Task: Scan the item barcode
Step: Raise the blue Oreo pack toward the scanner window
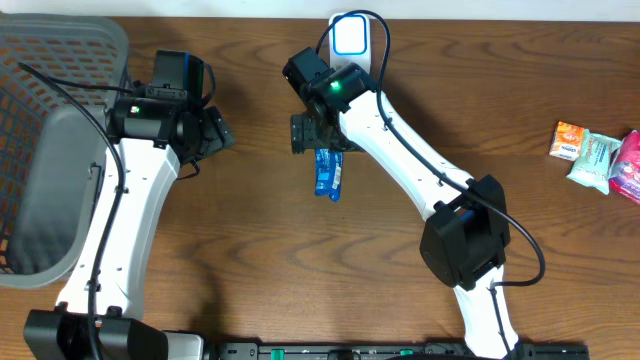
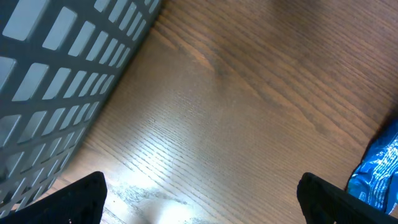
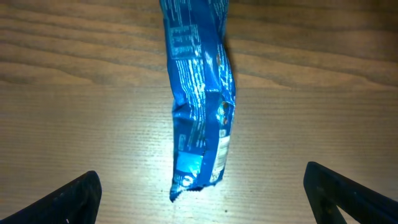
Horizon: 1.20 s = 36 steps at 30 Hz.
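Note:
The item, a crinkled blue snack packet [image 1: 329, 173], lies flat on the wooden table in the middle. My right gripper [image 1: 318, 135] hovers over the packet's far end, open. In the right wrist view the packet [image 3: 199, 99] runs up the middle, and the right gripper [image 3: 200, 180] has its fingers wide on either side without touching it. A white scanner [image 1: 350, 38] with a pale lit face stands at the back edge, just behind the right wrist. My left gripper [image 1: 215, 133] is open beside the basket; in its view the left gripper [image 2: 202, 190] holds nothing, and the packet [image 2: 379, 174] shows at the right edge.
A grey slotted basket [image 1: 40, 150] fills the left side, and its wall [image 2: 56, 81] is close to the left gripper. Three snack packets lie at the far right: orange [image 1: 568, 140], pale green [image 1: 592, 160] and pink [image 1: 628, 168].

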{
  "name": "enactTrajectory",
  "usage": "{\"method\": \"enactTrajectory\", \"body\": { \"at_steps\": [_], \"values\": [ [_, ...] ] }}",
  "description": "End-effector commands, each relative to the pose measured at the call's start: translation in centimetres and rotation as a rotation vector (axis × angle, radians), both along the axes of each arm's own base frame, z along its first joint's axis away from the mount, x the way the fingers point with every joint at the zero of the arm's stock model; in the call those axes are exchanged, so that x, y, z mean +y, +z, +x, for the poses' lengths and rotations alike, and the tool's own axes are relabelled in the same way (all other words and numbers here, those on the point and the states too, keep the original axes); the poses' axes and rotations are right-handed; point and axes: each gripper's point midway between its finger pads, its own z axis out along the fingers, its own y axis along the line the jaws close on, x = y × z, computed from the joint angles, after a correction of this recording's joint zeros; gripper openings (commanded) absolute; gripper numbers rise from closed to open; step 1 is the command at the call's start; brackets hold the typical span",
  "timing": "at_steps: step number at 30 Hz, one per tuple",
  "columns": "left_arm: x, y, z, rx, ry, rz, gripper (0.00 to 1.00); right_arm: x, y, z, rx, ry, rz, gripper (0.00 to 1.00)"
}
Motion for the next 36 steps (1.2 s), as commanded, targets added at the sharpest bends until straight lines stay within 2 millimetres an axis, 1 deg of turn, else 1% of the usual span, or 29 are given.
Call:
{"method": "enactTrajectory", "body": {
  "at_steps": [1, 3, 4, 5, 7, 8, 9, 11, 14, 17, 18, 19, 20, 25, 26, 28, 30, 33, 34, 36],
  "values": [
    [0.4, 0.1, -0.2, -0.001, 0.012, 0.017, 0.98, 0.7, 0.7, 0.3, -0.031, 0.010, 0.013, 0.99],
    [0.4, 0.1, -0.2, -0.001, 0.012, 0.017, 0.98, 1.0, 0.7, 0.1, -0.037, 0.036, 0.007, 0.99],
    [0.4, 0.1, -0.2, -0.001, 0.012, 0.017, 0.98, 1.5, 0.7, 0.1, -0.047, 0.076, 0.007, 0.97],
    [0.4, 0.1, -0.2, -0.001, 0.012, 0.017, 0.98, 1.9, 0.8, 0.0, -0.054, 0.092, 0.008, 0.93],
    [0.4, 0.1, -0.2, -0.001, 0.012, 0.017, 0.98, 2.6, 0.9, 0.2, -0.076, 0.104, 0.018, 0.75],
    [0.4, 0.1, -0.2, -0.001, 0.012, 0.017, 0.98, 2.9, 0.9, 0.3, -0.085, 0.108, 0.022, 0.72],
    [0.4, 0.1, -0.2, -0.001, 0.012, 0.017, 0.98, 3.3, 0.9, 0.4, -0.098, 0.111, 0.025, 0.71],
    [0.4, 0.1, -0.2, -0.001, 0.012, 0.017, 0.98, 3.1, 1.0, 0.9, -0.136, 0.107, -0.009, 0.70],
    [0.4, 0.1, -0.2, -0.001, 0.012, 0.017, 0.98, 2.2, 1.2, 1.9, -0.211, 0.082, -0.096, 0.70],
    [0.4, 0.1, -0.2, -0.001, 0.012, 0.017, 0.98, 1.5, 0.9, 2.7, -0.244, 0.034, -0.137, 0.66],
    [0.4, 0.1, -0.2, -0.001, 0.012, 0.017, 0.98, 1.6, 0.4, 2.7, -0.241, 0.035, -0.140, 0.65],
    [0.4, 0.1, -0.2, -0.001, 0.012, 0.017, 0.98, 1.8, -0.6, 2.9, -0.232, 0.037, -0.148, 0.65],
    [0.4, 0.1, -0.2, -0.001, 0.012, 0.017, 0.98, 1.8, -1.2, 3.1, -0.229, 0.037, -0.154, 0.66],
    [0.4, 0.1, -0.2, -0.001, 0.012, 0.017, 0.98, 2.4, -5.8, 4.1, -0.214, 0.084, -0.202, 0.65],
    [0.4, 0.1, -0.2, -0.001, 0.012, 0.017, 0.98, 2.4, -6.8, 4.3, -0.213, 0.097, -0.222, 0.65],
    [0.4, 0.1, -0.2, -0.001, 0.012, 0.017, 0.98, 2.0, -8.3, 4.6, -0.220, 0.095, -0.270, 0.64],
    [0.4, 0.1, -0.2, -0.001, 0.012, 0.017, 0.98, 1.4, -9.4, 4.8, -0.222, 0.091, -0.314, 0.63],
    [0.4, 0.1, -0.2, -0.001, 0.012, 0.017, 0.98, 1.1, -10.8, 4.7, -0.206, 0.094, -0.337, 0.61],
    [0.4, 0.1, -0.2, -0.001, 0.012, 0.017, 0.98, 1.0, -11.5, 4.7, -0.197, 0.096, -0.342, 0.58],
    [0.4, 0.1, -0.2, -0.001, 0.012, 0.017, 0.98, 1.0, -11.9, 4.6, -0.190, 0.097, -0.346, 0.53]
  ]
}}
